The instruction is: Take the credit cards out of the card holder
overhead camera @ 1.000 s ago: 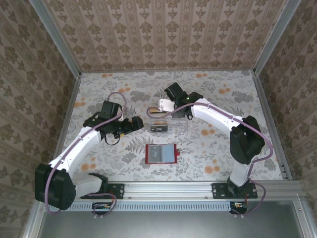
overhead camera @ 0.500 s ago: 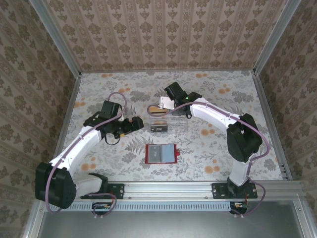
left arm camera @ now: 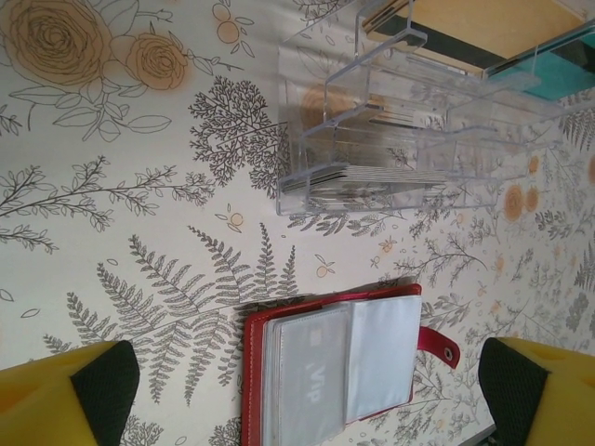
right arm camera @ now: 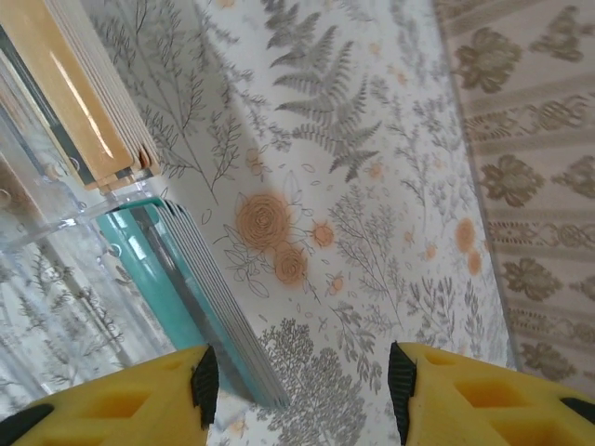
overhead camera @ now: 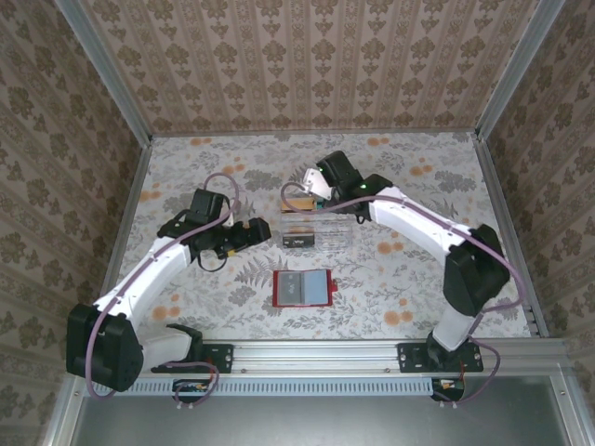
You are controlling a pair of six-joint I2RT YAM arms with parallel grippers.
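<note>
A small red card holder (overhead camera: 304, 288) lies open and flat on the counter (overhead camera: 400, 269), midway along its near edge, greyish cards (left arm camera: 311, 381) in clear sleeves, tab unfastened.

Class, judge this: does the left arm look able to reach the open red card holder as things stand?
Probably yes: the left tool is open near the card holder, with bare table between them; the clear tray sits farther back.
</note>
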